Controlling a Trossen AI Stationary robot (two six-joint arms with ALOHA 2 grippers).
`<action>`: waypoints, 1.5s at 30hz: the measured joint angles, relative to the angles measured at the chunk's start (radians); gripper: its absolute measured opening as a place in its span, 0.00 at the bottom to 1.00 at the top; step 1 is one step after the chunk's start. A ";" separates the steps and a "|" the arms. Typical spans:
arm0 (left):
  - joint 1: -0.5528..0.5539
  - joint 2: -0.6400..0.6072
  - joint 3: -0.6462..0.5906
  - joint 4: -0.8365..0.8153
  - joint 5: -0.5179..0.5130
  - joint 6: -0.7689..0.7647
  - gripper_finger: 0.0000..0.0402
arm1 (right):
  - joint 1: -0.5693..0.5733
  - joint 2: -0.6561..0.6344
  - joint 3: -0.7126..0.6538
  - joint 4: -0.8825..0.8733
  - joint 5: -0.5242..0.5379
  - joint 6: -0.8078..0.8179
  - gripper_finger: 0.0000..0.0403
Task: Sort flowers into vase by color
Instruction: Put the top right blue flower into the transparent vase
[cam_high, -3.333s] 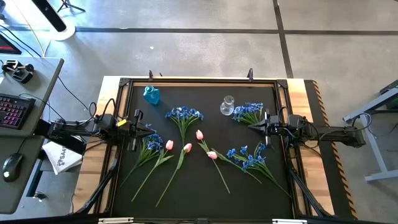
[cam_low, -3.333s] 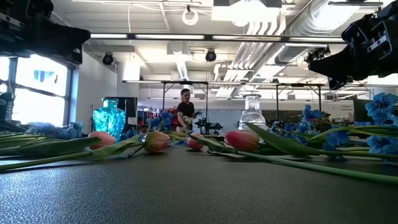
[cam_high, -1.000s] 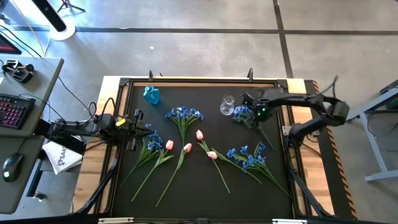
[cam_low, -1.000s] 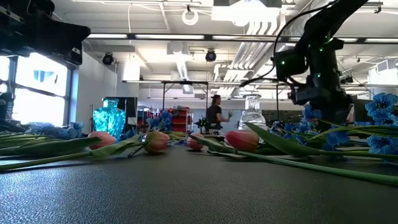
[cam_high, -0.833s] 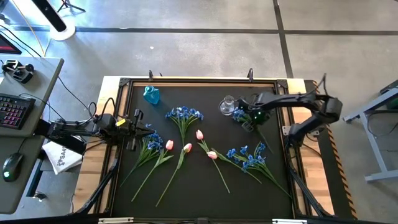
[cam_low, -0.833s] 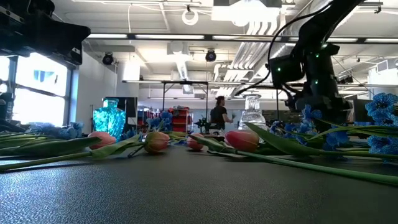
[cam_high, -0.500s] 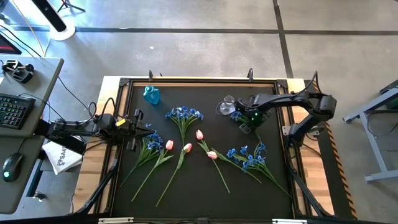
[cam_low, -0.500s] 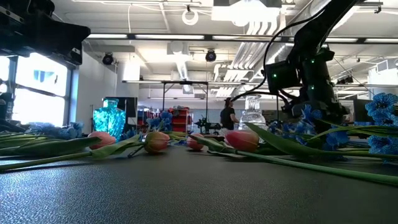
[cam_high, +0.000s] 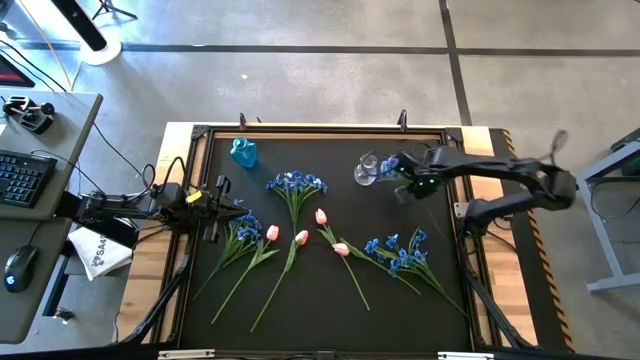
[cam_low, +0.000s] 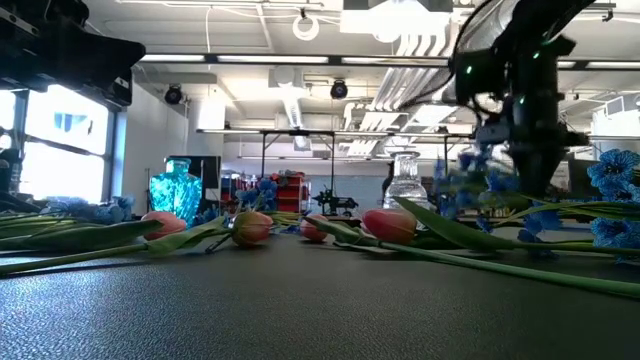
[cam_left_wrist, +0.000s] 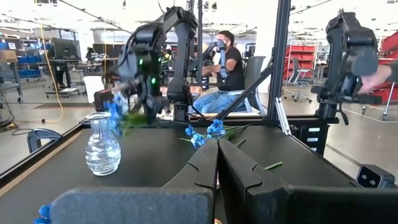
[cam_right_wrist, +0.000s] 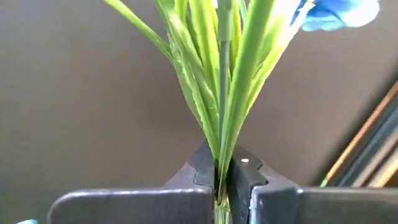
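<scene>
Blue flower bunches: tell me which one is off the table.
The blue bunch beside the clear vase, pinched by its stems in the right claw. The other bunches lie flat on the mat.

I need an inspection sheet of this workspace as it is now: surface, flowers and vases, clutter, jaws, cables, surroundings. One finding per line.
Surface: black mat in a wood-edged frame.
Job's things: four pink tulips and blue bunches lie mid-table; one blue bunch is lifted beside the clear vase; blue vase stands at the far left, empty.
Clutter: nothing seen on the mat.
Grippers: right gripper, jaws shut on the lifted bunch's stems; left gripper waits at the left edge, jaws shut, empty.
Cables: several run beside the left arm.
Surroundings: desk with keyboard and mouse; a seated person beyond the table.
</scene>
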 joint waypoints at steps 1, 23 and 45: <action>0.000 0.000 0.000 0.000 0.000 0.000 0.00 | 0.000 -0.037 0.000 0.001 0.008 0.016 0.02; 0.000 0.000 0.000 0.000 0.000 0.001 0.00 | 0.001 -0.370 -0.367 1.597 -0.118 -0.416 0.00; 0.000 0.000 0.000 0.000 -0.110 0.001 0.00 | 0.001 -0.287 -0.255 1.353 0.028 -0.556 0.00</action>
